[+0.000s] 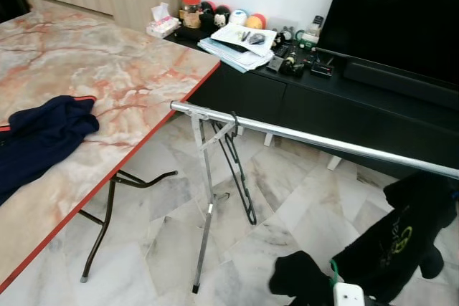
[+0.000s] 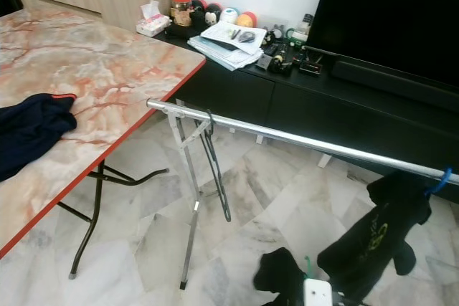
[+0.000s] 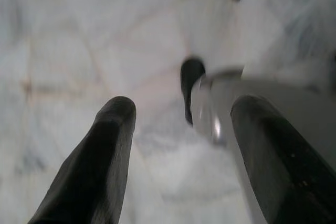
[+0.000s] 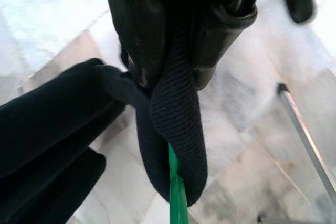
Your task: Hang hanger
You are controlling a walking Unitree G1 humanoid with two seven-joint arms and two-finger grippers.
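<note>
One black hanger (image 1: 240, 170) on one rail (image 1: 315, 137); right gripper (image 4: 178, 72) clamped on one green hanger (image 4: 176, 192); left gripper (image 3: 178, 145) agape, empty.

shiny metal rail (image 1: 323, 141), glossy marble-look table (image 1: 107, 69), ribbed cloth shirt (image 4: 176, 124), seemingly plastic hanger (image 4: 176, 192).

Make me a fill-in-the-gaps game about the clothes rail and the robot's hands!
1. The empty black hanger hangs on the silver ___.
2. The right gripper is shut on a black garment that sits on a ___ hanger.
3. The navy cloth lies on the marble ___.
4. The left gripper has its fingers ___, holding nothing.

Missing words: rail; green; table; open
</note>
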